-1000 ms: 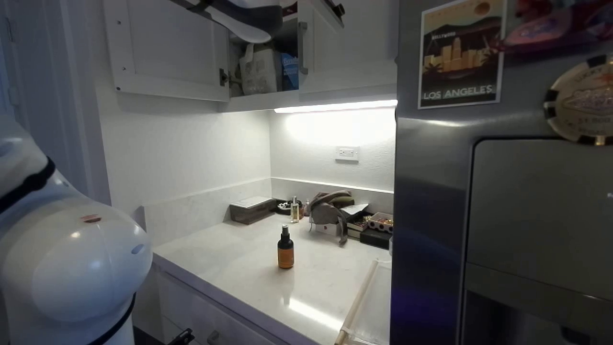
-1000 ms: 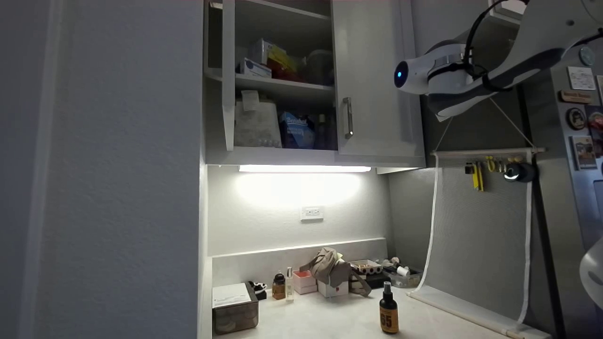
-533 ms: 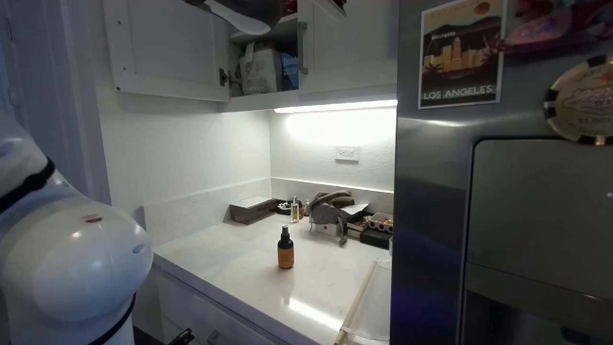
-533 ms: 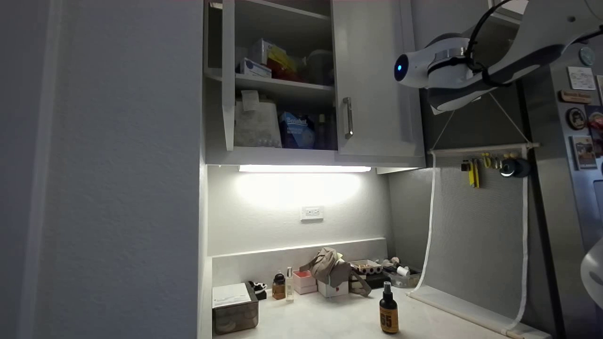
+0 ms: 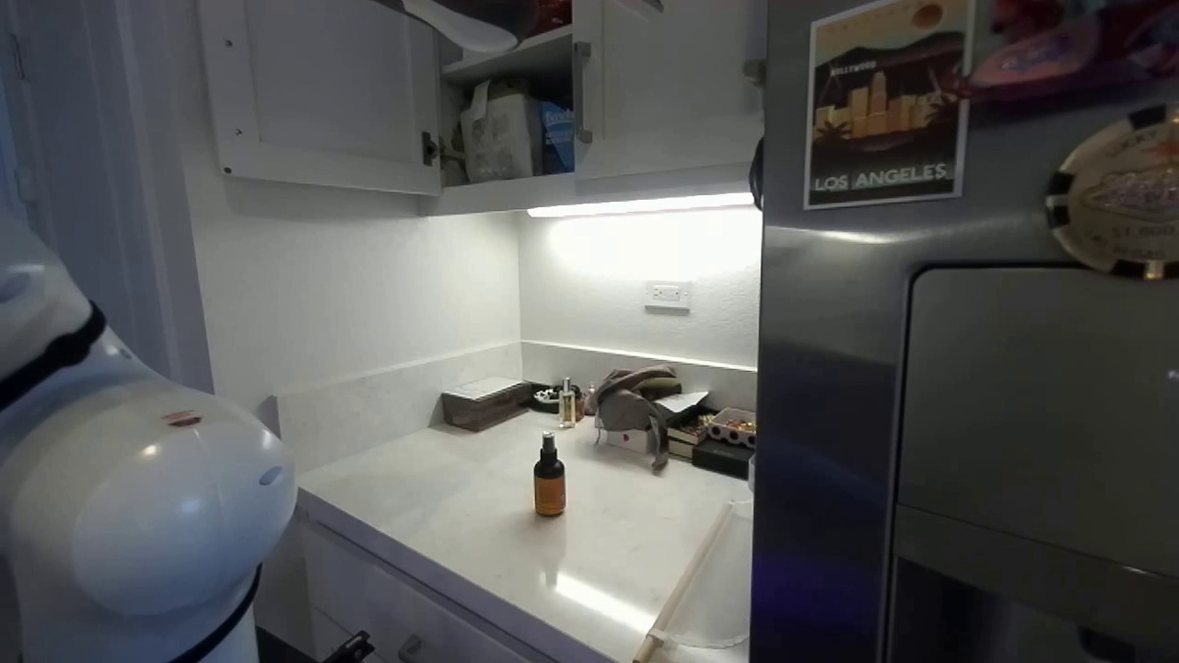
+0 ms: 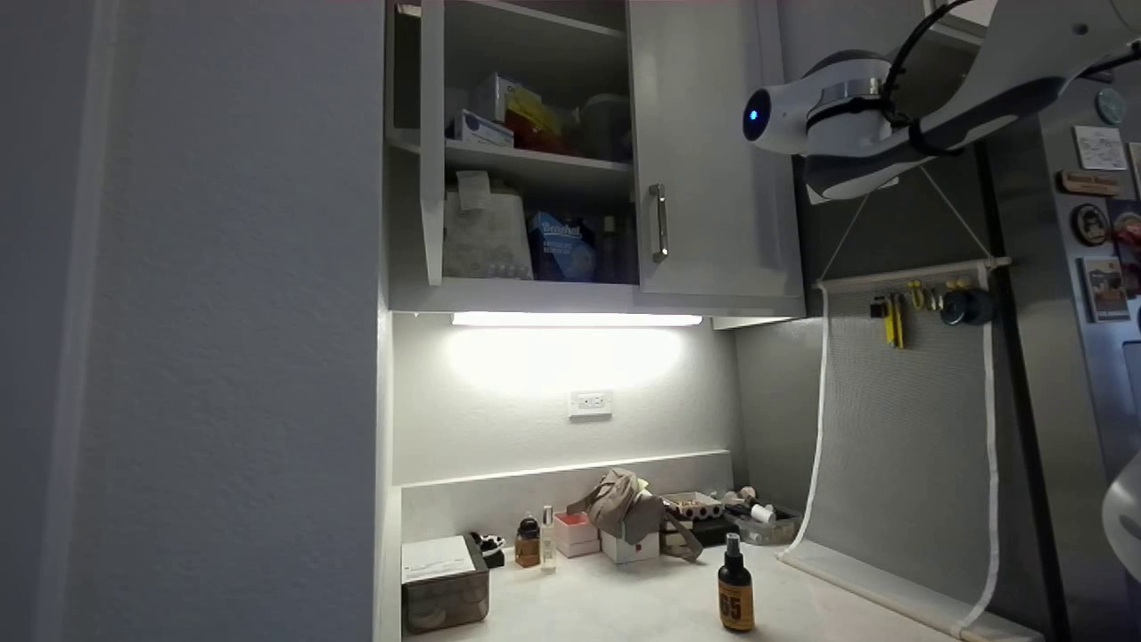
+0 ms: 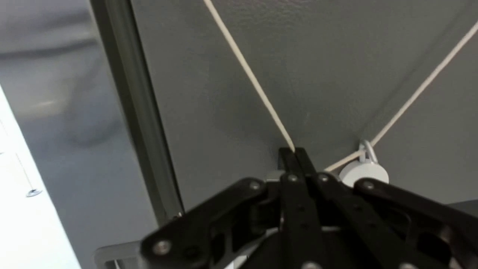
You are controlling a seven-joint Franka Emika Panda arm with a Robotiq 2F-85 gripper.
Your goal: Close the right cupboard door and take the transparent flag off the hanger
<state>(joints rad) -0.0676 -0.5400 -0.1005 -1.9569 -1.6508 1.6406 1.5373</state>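
The transparent flag [image 6: 905, 428] is a see-through mesh sheet with white edges, hanging on the fridge's dark side. Its lower part lies on the counter, also in an exterior view [image 5: 718, 589]. The hanger [image 6: 900, 275], a pale bar with clips, runs along its top, right end higher. A string [image 6: 961, 214] rises from it. In the wrist view my gripper [image 7: 292, 150] is shut on the string [image 7: 257, 84], close to a white hook [image 7: 364, 173]. The string still passes through the hook's loop. The right cupboard door [image 6: 713, 160] looks shut. The arm hides my gripper in that view.
The left cupboard door [image 5: 336, 92] stands open. A spray bottle [image 6: 735, 584] stands on the counter [image 6: 624, 597]. Boxes and a grey cloth [image 6: 624, 508] are at the back. Yellow tools [image 6: 894, 321] and a dark roll [image 6: 967, 308] hang at the sheet's top.
My arm has risen slightly. The hanger's right end has moved up and left, so the bar tilts. The sheet and its bottom rod have shifted a little.
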